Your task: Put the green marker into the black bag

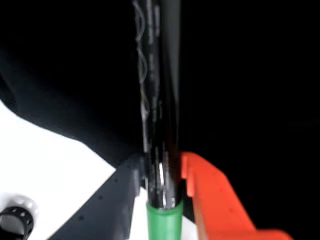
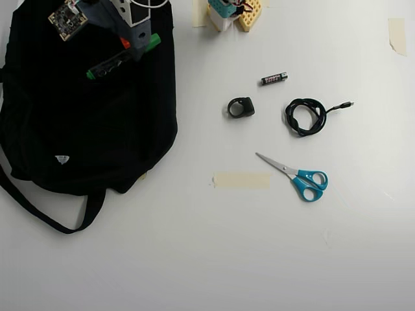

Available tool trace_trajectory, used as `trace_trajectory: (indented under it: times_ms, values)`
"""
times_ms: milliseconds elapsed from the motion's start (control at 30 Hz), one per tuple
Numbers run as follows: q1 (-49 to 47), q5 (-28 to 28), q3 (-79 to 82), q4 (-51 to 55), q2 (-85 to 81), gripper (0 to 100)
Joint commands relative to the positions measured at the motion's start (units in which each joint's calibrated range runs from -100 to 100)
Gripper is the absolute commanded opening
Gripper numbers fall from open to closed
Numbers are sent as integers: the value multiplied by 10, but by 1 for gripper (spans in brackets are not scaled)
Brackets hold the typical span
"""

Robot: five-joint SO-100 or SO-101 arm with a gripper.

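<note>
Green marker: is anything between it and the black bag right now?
Nothing visible. The gripper holds the green marker over the black bag in the overhead view, with only bag fabric around it. Whether an opening lies beneath cannot be told.

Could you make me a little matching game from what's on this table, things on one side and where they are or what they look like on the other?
Things:
1. green marker
2. scissors
3. coiled cable
4. black bag

Descriptions:
A. blue handles
B. left side of the overhead view, white logo patch
C. held in the gripper over the bag
D. right of the small black ring

Pairs: 1-C, 2-A, 3-D, 4-B
</note>
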Motion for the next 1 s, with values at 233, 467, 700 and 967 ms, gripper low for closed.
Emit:
trace_trajectory:
  times_ms: [233, 467, 700, 967]
  values:
    - [77, -1, 11, -108, 4, 2]
    - [138, -1, 13, -212, 92, 2]
    - [149, -1, 17, -250, 127, 2]
    - [144, -1, 15, -250, 125, 25]
